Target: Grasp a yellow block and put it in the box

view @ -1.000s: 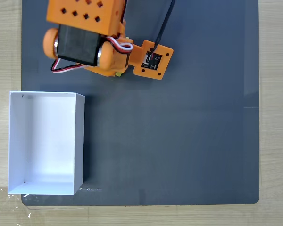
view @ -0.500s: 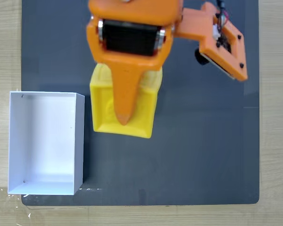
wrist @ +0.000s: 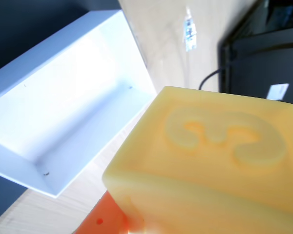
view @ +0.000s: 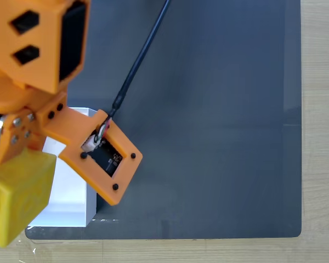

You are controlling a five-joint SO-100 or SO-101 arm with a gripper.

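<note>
The yellow block [view: 17, 201] hangs at the lower left of the fixed view, lifted close to the camera, with my orange gripper [view: 17, 164] shut on it. It covers the box's lower left corner there. The white open-topped box [view: 71, 203] lies mostly hidden under the arm; only part of its right side shows. In the wrist view the yellow block [wrist: 210, 161] looms large at the right, a raised "3" on its face, and an orange gripper part [wrist: 100, 223] peeks out below it. The box [wrist: 63, 97] sits to its left with a plain white inside.
A dark grey mat [view: 208, 137] covers the wooden table [view: 321, 109]. The orange camera mount [view: 105, 159] and its black cable [view: 140, 55] hang over the box's right wall. A black screen-like object [wrist: 268, 48] and a strip of tape [wrist: 189, 29] lie beyond the box.
The arm has swung left and risen, carrying the yellow block from the middle of the mat to above the box's lower left corner.
</note>
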